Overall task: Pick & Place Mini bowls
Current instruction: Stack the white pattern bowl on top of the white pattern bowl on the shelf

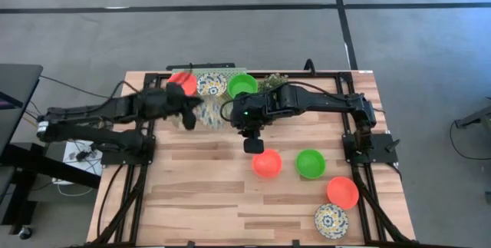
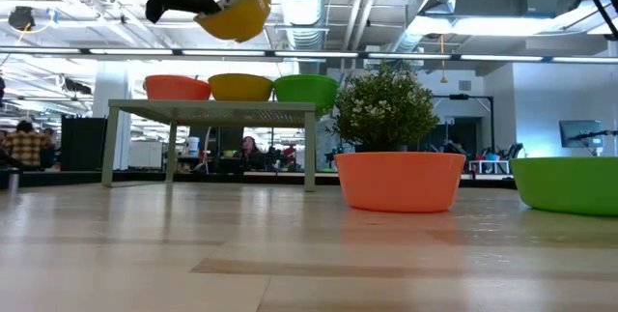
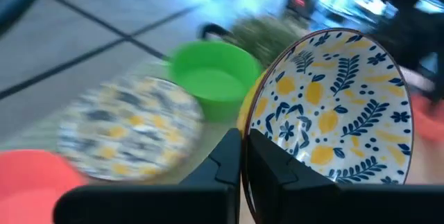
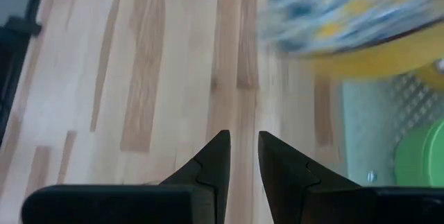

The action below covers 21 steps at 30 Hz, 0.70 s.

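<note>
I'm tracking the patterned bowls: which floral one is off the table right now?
The cream floral bowl with yellow underside, pinched by its rim in the left end effector and tilted in the air. Another floral bowl sits on the rack, one on the table.

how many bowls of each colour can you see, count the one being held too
red-orange bowls: 3
green bowls: 2
floral bowls: 3, one held in the left claw
total: 8 in view

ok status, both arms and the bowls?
Left gripper shut on floral bowl, lifted near the rack. Right gripper empty, jaws slightly apart, hovering close beside it. Path clear.
</note>
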### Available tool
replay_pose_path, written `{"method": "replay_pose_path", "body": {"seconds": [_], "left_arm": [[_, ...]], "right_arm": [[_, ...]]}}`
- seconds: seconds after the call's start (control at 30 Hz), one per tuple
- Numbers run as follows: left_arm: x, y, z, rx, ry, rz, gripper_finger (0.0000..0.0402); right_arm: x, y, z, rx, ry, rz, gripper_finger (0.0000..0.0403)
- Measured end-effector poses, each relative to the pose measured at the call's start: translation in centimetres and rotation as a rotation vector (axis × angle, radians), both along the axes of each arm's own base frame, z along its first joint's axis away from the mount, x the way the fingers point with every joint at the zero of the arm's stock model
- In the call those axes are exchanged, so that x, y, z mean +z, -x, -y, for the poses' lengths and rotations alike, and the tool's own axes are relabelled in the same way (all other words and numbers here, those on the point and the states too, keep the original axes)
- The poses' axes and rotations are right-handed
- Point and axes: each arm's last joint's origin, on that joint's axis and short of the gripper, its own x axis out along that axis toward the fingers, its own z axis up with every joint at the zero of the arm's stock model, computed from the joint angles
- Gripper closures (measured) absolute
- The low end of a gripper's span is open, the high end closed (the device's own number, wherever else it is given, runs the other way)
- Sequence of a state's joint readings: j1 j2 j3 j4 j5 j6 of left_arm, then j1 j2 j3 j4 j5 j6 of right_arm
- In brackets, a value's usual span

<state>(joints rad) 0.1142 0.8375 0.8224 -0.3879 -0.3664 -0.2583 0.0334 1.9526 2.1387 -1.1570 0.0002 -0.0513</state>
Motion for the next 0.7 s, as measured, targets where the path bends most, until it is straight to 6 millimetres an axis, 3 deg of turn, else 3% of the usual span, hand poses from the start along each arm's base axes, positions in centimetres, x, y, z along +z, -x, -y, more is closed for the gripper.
{"method": "replay_pose_path", "body": {"seconds": [0.3, 0.53, 0.7], "left_arm": [[0.7, 1.4, -5.3, 0.288, 0.027, 0.028, 0.0389], [0.1, 1.1, -8.0, 0.226, 0.201, 0.052, 0.0389], [1.9, 0.6, -9.8, 0.181, 0.238, 0.097, 0.0389]], "right_arm": [[-0.3, 0.4, 0.0, -0.065, -0.039, -0.053, 0.0333], [-0.3, 0.4, 0.1, -0.068, -0.041, -0.053, 0.0333], [-0.3, 0.5, 0.1, -0.069, -0.04, -0.059, 0.0333]]}}
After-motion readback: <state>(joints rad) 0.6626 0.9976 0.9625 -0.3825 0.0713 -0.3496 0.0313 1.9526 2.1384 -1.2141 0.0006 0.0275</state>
